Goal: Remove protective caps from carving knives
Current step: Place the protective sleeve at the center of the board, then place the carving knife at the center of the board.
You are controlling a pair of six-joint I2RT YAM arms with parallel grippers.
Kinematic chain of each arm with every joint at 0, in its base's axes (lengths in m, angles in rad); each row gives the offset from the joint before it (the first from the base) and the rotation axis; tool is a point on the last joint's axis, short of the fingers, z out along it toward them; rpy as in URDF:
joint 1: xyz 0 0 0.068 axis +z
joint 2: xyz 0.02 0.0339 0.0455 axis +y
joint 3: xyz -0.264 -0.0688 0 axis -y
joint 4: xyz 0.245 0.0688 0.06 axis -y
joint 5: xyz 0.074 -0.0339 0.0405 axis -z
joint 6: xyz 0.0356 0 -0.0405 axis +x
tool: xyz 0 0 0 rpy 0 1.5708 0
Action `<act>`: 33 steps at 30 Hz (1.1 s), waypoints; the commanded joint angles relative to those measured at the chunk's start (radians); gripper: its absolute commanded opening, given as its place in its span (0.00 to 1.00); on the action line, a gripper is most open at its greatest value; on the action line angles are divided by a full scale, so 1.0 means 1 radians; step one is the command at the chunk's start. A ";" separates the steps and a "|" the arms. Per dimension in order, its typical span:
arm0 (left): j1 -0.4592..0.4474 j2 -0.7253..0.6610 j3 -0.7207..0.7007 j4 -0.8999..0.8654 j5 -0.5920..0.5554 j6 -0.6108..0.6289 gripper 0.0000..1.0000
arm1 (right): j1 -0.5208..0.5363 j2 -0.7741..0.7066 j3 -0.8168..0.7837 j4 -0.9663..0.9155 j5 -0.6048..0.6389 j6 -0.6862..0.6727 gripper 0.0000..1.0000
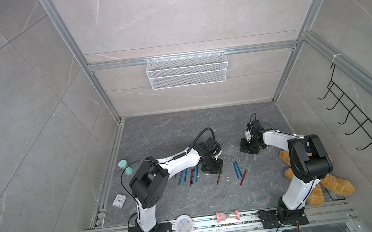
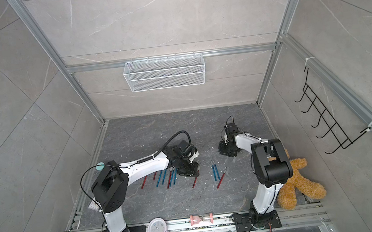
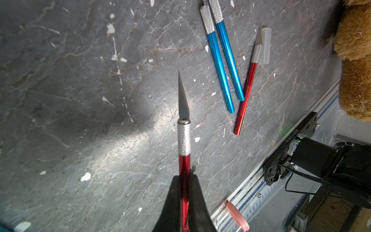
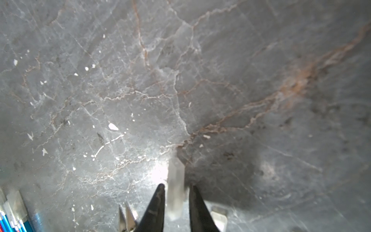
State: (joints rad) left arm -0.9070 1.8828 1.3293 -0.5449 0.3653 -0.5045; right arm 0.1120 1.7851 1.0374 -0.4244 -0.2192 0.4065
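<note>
left wrist, pincer clamping knurled red knife, bare tapered blade

About eleven knives can be counted, five red and six blue, some partly hidden. At least three loose caps show. Around them are two clocks, two sand timers, one teddy bear, one wire basket and one hook rack.

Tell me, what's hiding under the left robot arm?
Red and blue carving knives lie on the dark table under the left arm. The arm covers their far ends, so their tips cannot be seen.
</note>
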 commanded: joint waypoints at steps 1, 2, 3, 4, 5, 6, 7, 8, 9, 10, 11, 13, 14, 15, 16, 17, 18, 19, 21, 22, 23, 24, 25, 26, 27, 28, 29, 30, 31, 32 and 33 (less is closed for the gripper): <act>0.005 -0.050 -0.006 0.004 -0.018 0.000 0.00 | 0.003 0.022 0.021 -0.043 0.037 0.003 0.27; 0.005 -0.050 -0.005 0.005 -0.019 -0.002 0.00 | 0.004 0.020 0.020 -0.043 0.039 0.003 0.27; 0.006 -0.050 -0.005 0.006 -0.019 -0.003 0.00 | 0.003 0.016 0.022 -0.042 0.041 0.003 0.27; 0.005 -0.051 -0.004 0.006 -0.019 -0.005 0.00 | 0.004 0.011 0.022 -0.042 0.042 0.003 0.27; 0.004 -0.051 -0.004 0.006 -0.020 -0.007 0.00 | 0.004 0.003 0.023 -0.044 0.041 0.003 0.28; 0.005 -0.050 -0.002 0.005 -0.022 -0.008 0.00 | 0.004 -0.005 0.025 -0.048 0.043 0.002 0.28; 0.004 -0.050 -0.001 0.006 -0.026 -0.010 0.00 | 0.003 -0.013 0.029 -0.054 0.044 0.001 0.28; 0.005 -0.048 0.003 0.003 -0.032 -0.013 0.00 | 0.004 -0.023 0.034 -0.061 0.046 0.000 0.28; 0.005 -0.045 0.008 -0.002 -0.043 -0.017 0.00 | 0.004 -0.031 0.035 -0.065 0.046 0.000 0.28; 0.003 -0.040 0.018 -0.013 -0.057 -0.021 0.00 | 0.004 -0.041 0.036 -0.068 0.044 -0.001 0.29; 0.002 -0.037 0.027 -0.020 -0.066 -0.023 0.00 | 0.003 -0.056 0.035 -0.069 0.039 0.001 0.29; -0.006 -0.027 0.048 -0.033 -0.086 -0.023 0.02 | 0.003 -0.082 0.034 -0.073 0.030 0.005 0.29; -0.009 -0.021 0.062 -0.044 -0.098 -0.023 0.03 | 0.004 -0.098 0.033 -0.074 0.025 0.008 0.29; -0.013 -0.013 0.076 -0.053 -0.109 -0.023 0.04 | 0.003 -0.117 0.032 -0.076 0.020 0.010 0.29; -0.016 -0.004 0.087 -0.059 -0.115 -0.024 0.05 | 0.003 -0.135 0.030 -0.079 0.016 0.010 0.29; -0.018 0.006 0.097 -0.063 -0.120 -0.025 0.07 | 0.003 -0.149 0.030 -0.084 0.013 0.011 0.30; -0.020 0.016 0.107 -0.067 -0.124 -0.027 0.09 | 0.004 -0.165 0.029 -0.089 0.009 0.011 0.30; -0.021 0.027 0.119 -0.073 -0.135 -0.029 0.10 | 0.003 -0.182 0.029 -0.093 0.003 0.009 0.30; -0.023 0.048 0.143 -0.085 -0.145 -0.029 0.13 | 0.004 -0.211 0.026 -0.107 -0.001 0.008 0.30; -0.024 0.059 0.156 -0.092 -0.150 -0.029 0.15 | 0.003 -0.228 0.021 -0.111 -0.006 0.006 0.30; -0.025 0.067 0.166 -0.098 -0.155 -0.028 0.17 | 0.003 -0.242 0.014 -0.114 -0.012 0.005 0.30; -0.026 0.075 0.178 -0.102 -0.162 -0.028 0.19 | 0.003 -0.260 0.005 -0.118 -0.015 0.005 0.30; -0.026 0.083 0.190 -0.109 -0.168 -0.028 0.21 | 0.003 -0.279 -0.006 -0.122 -0.016 0.002 0.31; -0.026 0.089 0.200 -0.115 -0.174 -0.028 0.23 | 0.004 -0.295 -0.017 -0.125 -0.017 0.002 0.31; -0.026 0.096 0.211 -0.122 -0.180 -0.028 0.25 | 0.003 -0.312 -0.032 -0.126 -0.019 0.002 0.31; -0.026 0.103 0.222 -0.128 -0.185 -0.029 0.27 | 0.003 -0.328 -0.047 -0.126 -0.025 0.003 0.31; -0.026 0.108 0.229 -0.131 -0.185 -0.028 0.28 | 0.003 -0.339 -0.061 -0.126 -0.029 0.003 0.31; -0.026 0.113 0.237 -0.134 -0.185 -0.028 0.29 | 0.003 -0.352 -0.074 -0.126 -0.031 0.003 0.31; -0.026 0.120 0.245 -0.140 -0.187 -0.029 0.31 | 0.003 -0.363 -0.089 -0.126 -0.034 0.002 0.31; -0.026 0.124 0.253 -0.147 -0.190 -0.029 0.33 | 0.003 -0.371 -0.100 -0.125 -0.034 0.002 0.31; -0.026 0.130 0.261 -0.153 -0.192 -0.028 0.33 | 0.004 -0.382 -0.111 -0.125 -0.034 0.003 0.31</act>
State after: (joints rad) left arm -0.9298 2.0018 1.5444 -0.6514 0.1898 -0.5320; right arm 0.1120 1.4322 0.9615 -0.5137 -0.2394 0.4065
